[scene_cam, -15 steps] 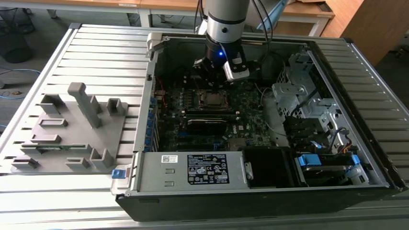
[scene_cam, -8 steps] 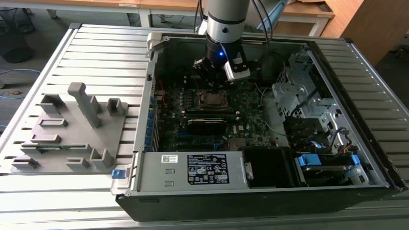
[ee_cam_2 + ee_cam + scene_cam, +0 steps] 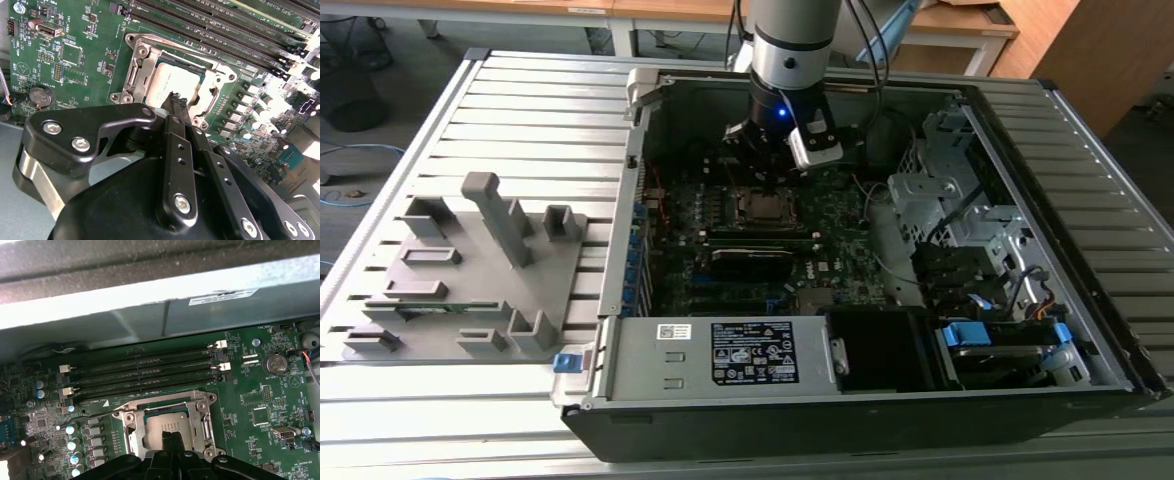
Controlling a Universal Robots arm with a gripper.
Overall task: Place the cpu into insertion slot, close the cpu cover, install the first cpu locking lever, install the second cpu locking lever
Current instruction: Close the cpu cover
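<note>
— Where does the cpu (image 3: 170, 80) sit?
— In the insertion slot (image 3: 137, 70); memory slots (image 3: 140, 371) lie just beside it; the case (image 3: 854, 430) stands on the worktop (image 3: 534, 100), a rack (image 3: 467, 270) at the exterior view's left.

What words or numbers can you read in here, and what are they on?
Only "DELL" on the green board can be read for sure. Print sits here:
black label on the silver box: white print, too small to read.
small white sticker beside it: too small.
long white sticker on the case wall: blurred.
White lettering on the green board: "DELL", the rest too tiny.
cpu top: faint marks, unreadable.
</note>
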